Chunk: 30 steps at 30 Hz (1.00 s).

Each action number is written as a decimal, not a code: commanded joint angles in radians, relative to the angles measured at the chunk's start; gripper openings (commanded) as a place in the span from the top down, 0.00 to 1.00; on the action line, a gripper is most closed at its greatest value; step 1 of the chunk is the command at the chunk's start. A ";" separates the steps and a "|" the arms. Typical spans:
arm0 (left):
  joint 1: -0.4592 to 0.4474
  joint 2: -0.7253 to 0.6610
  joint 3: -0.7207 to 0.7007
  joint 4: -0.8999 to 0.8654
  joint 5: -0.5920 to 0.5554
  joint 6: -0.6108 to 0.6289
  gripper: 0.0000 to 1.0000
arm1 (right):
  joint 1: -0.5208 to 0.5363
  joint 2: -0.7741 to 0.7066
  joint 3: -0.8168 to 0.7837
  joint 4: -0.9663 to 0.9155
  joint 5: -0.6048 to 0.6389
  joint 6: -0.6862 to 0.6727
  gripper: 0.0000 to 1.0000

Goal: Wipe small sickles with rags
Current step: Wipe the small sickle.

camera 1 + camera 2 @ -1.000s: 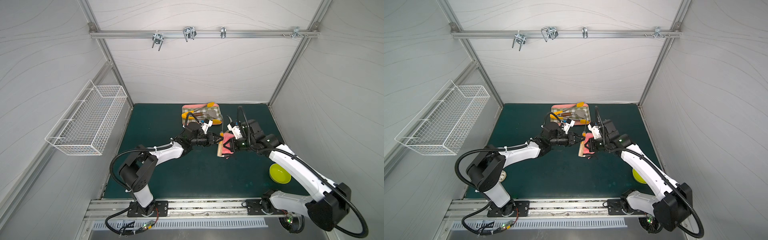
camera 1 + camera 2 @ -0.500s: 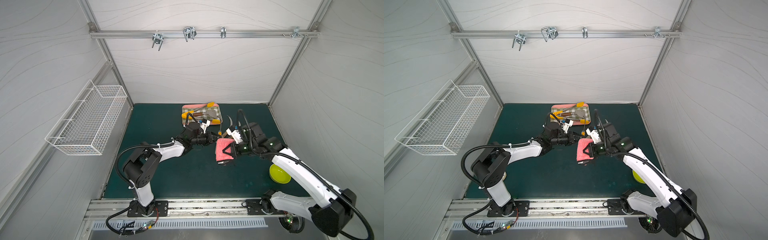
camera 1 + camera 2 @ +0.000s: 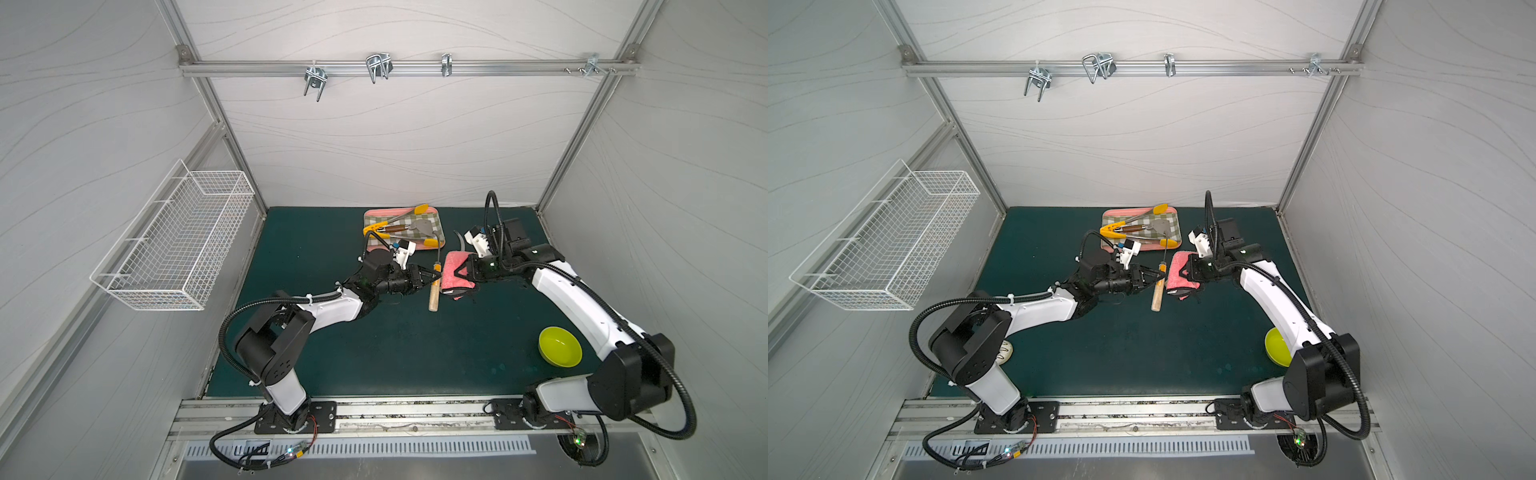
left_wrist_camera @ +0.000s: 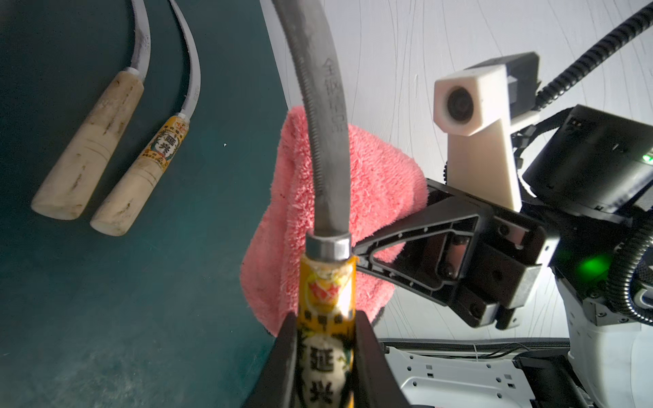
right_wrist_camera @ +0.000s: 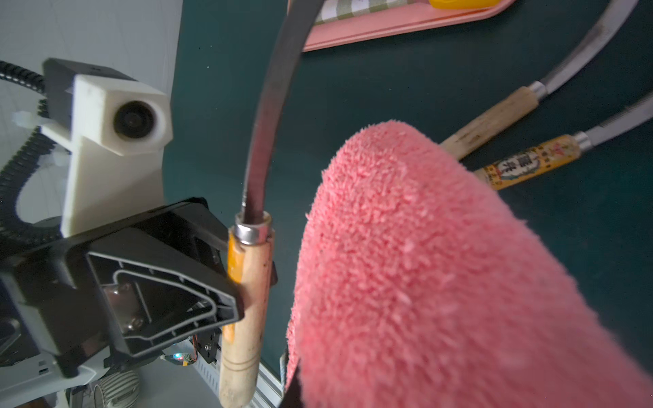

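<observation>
While left end effector grips sickle, right end effector grips rag; rag now further back than before

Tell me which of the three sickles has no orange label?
The bare-handled sickle lying on the green mat; the labelled sickle beside it and the held sickle in the left hand both wear orange bands.

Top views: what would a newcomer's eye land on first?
The pink rag at mid-mat, pinched in the right gripper, sits close beside the sickle that the left gripper holds by its handle. Next come the yellow-green bowl by the right arm's base and the white wire basket on the left wall.
</observation>
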 commanded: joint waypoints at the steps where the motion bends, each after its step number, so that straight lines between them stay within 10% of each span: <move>1: -0.004 -0.017 0.008 0.095 0.030 -0.029 1.00 | 0.037 0.000 0.057 0.069 -0.063 -0.034 0.99; 30: 0.017 0.047 0.127 0.103 0.030 -0.036 1.00 | 0.279 -0.246 -0.238 0.101 -0.090 0.049 0.99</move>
